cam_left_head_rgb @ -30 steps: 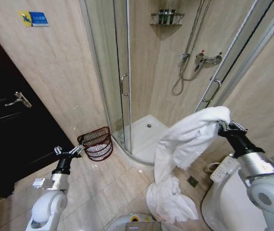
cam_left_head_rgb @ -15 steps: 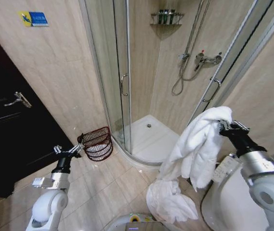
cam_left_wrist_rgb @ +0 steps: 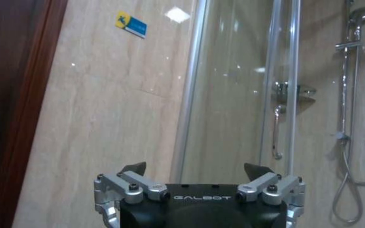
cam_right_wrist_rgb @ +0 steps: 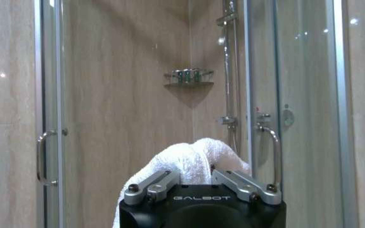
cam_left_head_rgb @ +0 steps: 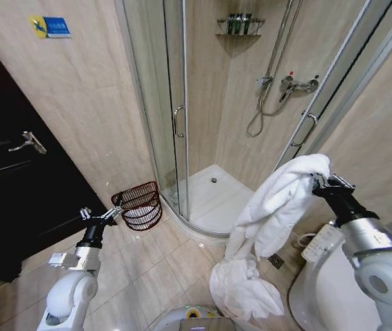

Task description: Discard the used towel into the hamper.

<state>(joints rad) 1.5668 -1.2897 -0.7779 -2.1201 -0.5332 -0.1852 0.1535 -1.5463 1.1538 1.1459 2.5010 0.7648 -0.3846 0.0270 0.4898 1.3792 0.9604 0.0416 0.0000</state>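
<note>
since a moment ago the towel point(cam_left_head_rgb: 275, 203) hanging from the right hand point(cam_left_head_rgb: 316, 181) has swung in closer under it, its folds narrower, while its tail still pools on the floor below. the right hand is clenched on the towel's top bunch, held high beside the shower door; in the right wrist view the white cloth point(cam_right_wrist_rgb: 192, 164) sits pinched between its fingers. the left hand point(cam_left_head_rgb: 106, 216) hangs low with fingers spread, empty. the hamper point(cam_left_head_rgb: 139, 205) stands on the floor just beyond the left hand, against the shower glass, well apart from the right hand.
</note>
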